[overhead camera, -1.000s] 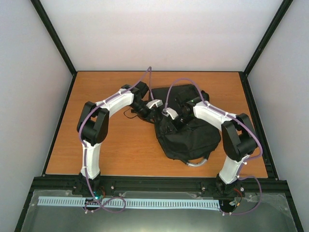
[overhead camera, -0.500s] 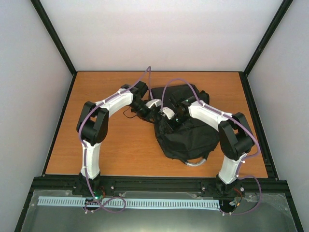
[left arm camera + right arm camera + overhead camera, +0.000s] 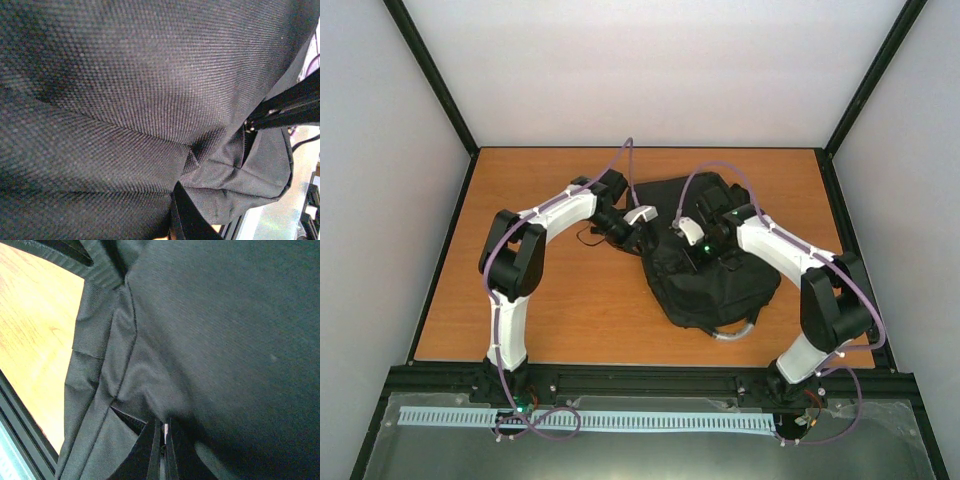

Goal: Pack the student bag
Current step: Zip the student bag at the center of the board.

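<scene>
Overhead whole student bag (image 3: 715, 285), wrists only fabric

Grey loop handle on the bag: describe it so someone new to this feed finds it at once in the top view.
On the orange wooden table, find the big black student bag lying right of centre. At its near edge a thin grey loop handle curves out onto the wood. It is the only pale part of an otherwise black bag.
</scene>
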Action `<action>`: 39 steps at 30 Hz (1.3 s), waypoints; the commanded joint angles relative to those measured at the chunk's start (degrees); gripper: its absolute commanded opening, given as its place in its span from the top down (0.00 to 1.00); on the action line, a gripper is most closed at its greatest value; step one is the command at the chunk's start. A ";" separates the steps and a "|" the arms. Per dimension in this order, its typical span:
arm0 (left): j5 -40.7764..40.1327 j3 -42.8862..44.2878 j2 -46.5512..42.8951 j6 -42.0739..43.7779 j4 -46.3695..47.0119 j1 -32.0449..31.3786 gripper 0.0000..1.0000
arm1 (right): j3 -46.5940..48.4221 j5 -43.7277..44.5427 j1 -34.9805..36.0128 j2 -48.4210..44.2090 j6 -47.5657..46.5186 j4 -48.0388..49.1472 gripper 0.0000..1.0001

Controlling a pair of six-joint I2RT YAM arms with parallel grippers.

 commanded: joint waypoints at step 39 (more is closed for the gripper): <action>-5.73 -2.16 0.27 2.63 0.58 2.48 0.99 | -8.80 7.79 -36.59 -9.22 -5.41 2.78 0.97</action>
